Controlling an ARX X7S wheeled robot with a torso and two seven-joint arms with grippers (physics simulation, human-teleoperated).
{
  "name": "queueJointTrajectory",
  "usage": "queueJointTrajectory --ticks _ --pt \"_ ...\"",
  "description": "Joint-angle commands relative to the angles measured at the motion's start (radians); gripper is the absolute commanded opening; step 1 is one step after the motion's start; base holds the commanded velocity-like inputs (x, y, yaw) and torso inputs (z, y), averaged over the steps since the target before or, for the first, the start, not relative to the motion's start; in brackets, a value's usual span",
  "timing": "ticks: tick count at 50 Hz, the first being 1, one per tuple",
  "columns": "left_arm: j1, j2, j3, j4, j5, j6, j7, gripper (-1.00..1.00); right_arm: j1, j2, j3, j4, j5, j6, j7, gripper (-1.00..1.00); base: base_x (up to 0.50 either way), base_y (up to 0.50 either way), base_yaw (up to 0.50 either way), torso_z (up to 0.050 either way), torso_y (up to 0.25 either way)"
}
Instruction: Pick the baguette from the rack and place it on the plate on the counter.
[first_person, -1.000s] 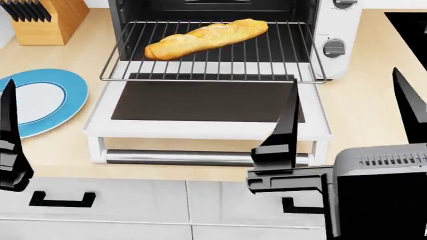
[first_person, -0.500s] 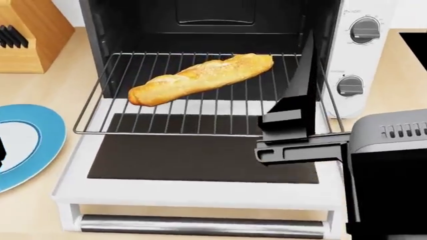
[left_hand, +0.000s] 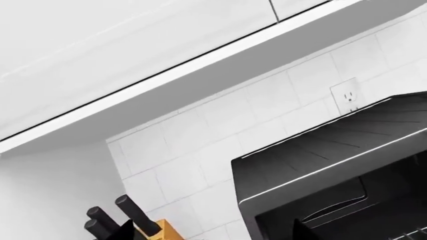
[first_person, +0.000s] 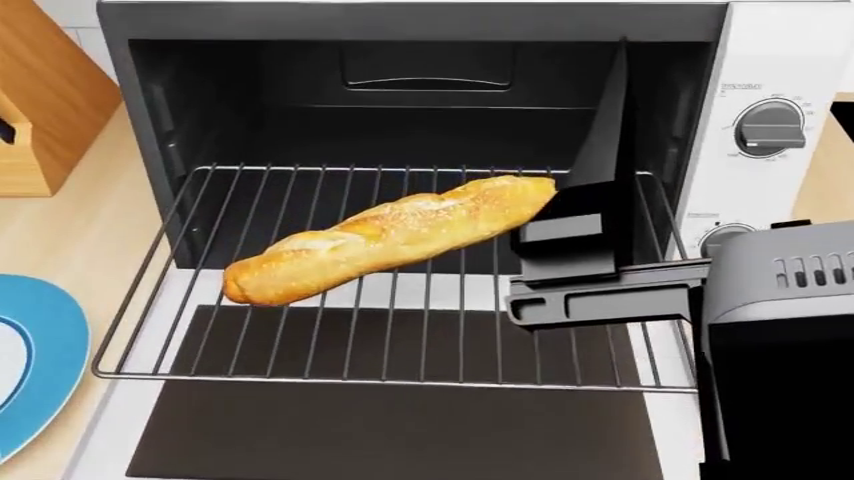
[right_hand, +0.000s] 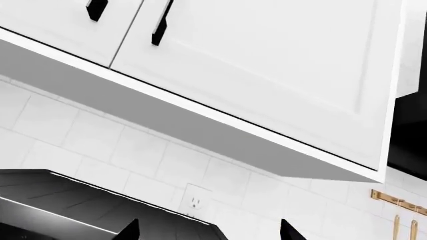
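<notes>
The baguette (first_person: 388, 236) lies diagonally on the rack (first_person: 400, 340), its higher end toward 2 o'clock and its lower end toward 8 o'clock in the head view. The rack is pulled partway out of the toaster oven (first_person: 441, 60), over the oven's lowered glass door (first_person: 387, 430). No gripper touches the loaf.

At the loaf's 3 o'clock end stands the right gripper (first_person: 607, 215): one long black finger (first_person: 611, 130) rises upright just beside the baguette's tip, over the rack's right part and in front of the oven's cavity wall. Its other finger is not visible in the head view. In the right wrist view only two dark fingertips show at the picture's edge, well apart, with nothing between them, so the right gripper is spread wide and holds nothing. The arm's grey and black body (first_person: 781, 340) fills the 4 o'clock corner of the head view and covers part of the oven's lower dial; the upper dial (first_person: 770, 127) is in plain sight.

The plate (first_person: 34, 365) shows only as a blue-rimmed arc at 8 o'clock, on the beige tabletop (first_person: 67, 225), well apart from the baguette. A wooden knife block (first_person: 40, 95) stands at 10 o'clock beside the oven.

The left gripper (left_hand: 210, 231) shows only as two dark tips in its wrist view, apart and empty.
</notes>
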Motion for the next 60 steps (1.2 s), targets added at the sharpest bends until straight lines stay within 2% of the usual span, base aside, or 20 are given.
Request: queueJointTrajectory --ticks 1,15,25,33,39,50,60 --pt "-0.084 0.079 0.065 -0.155 0.042 -0.023 0.199 1.0 0.052 0.036 -0.017 0.0 0.093 -0.016 0.059 1.0 0.0 0.0 0.0 0.0 0.0" --pt "-0.223 0.192 0.181 -0.401 0.065 -0.078 0.475 1.0 0.05 0.073 -0.045 0.002 0.113 -0.08 0.078 1.0 0.0 0.0 0.0 0.0 0.0" --pt "-0.34 0.212 0.225 -0.586 -0.123 -0.139 0.511 1.0 0.054 0.098 -0.059 0.001 0.131 -0.111 0.101 1.0 0.0 0.0 0.0 0.0 0.0" --pt "-0.327 0.223 0.234 -0.64 -0.179 -0.131 0.556 1.0 0.057 0.122 -0.073 -0.002 0.137 -0.131 0.121 1.0 0.0 0.0 0.0 0.0 0.0" --pt "-0.336 0.244 0.263 -0.693 -0.12 -0.149 0.631 1.0 0.071 0.129 -0.099 0.001 0.138 -0.146 0.13 1.0 0.0 0.0 0.0 0.0 0.0" --pt "-0.337 0.291 0.34 -0.791 0.079 -0.127 0.843 1.0 0.069 0.136 -0.128 0.006 0.121 -0.173 0.132 1.0 0.0 0.0 0.0 0.0 0.0" --pt "-0.344 0.326 0.417 -0.865 0.166 -0.119 0.929 1.0 0.063 0.166 -0.131 0.0 0.137 -0.203 0.15 1.0 0.0 0.0 0.0 0.0 0.0"
